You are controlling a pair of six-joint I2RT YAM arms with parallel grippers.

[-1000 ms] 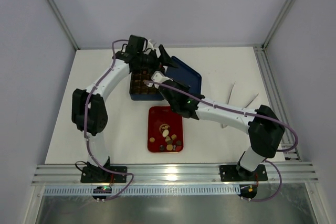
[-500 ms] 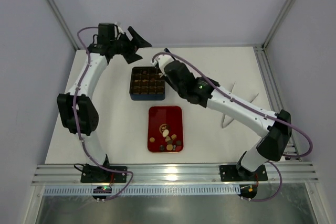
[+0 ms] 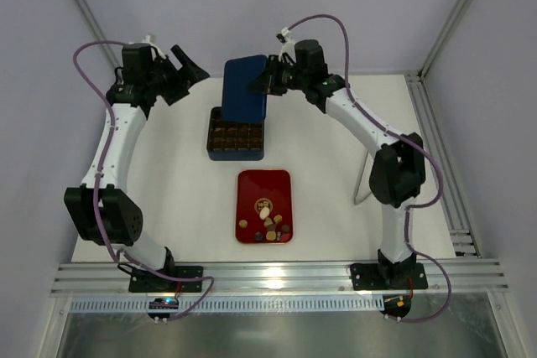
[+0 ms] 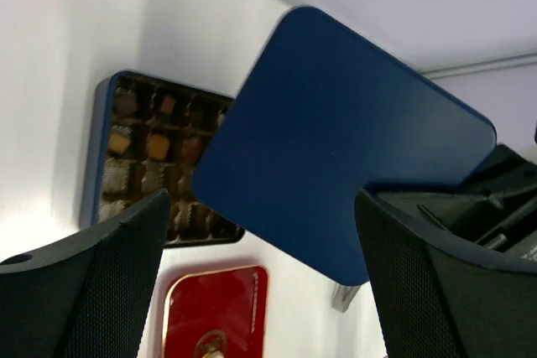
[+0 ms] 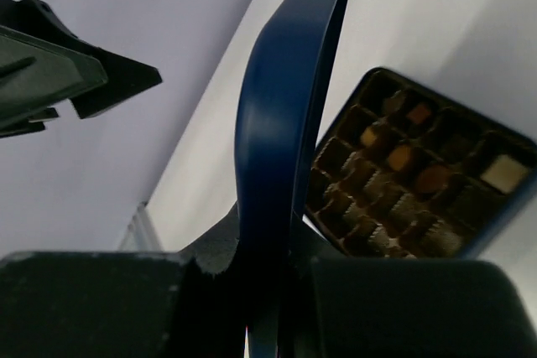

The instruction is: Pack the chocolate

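Observation:
The chocolate lies in two places. Several pieces fill the grid of the dark blue box (image 3: 235, 139) (image 4: 143, 161) (image 5: 403, 178), and several loose ones (image 3: 269, 224) sit at the near end of the red tray (image 3: 264, 199) (image 4: 220, 308). My right gripper (image 3: 272, 79) (image 5: 270, 291) is shut on the edge of the blue lid (image 3: 244, 90) (image 4: 336, 140) (image 5: 281, 140). It holds the lid tilted in the air above the box's far side. My left gripper (image 3: 182, 71) (image 4: 264, 291) hangs open and empty to the left of the lid, raised above the table.
A thin pale tong-like thing (image 3: 362, 180) lies on the table under the right forearm. Metal frame posts and grey walls close in the back and sides. A rail (image 3: 436, 157) runs along the table's right edge.
The right gripper has carried the blue lid from beside the box up over its far edge. The left arm has swung back to the left, away from the box, its jaws wider.

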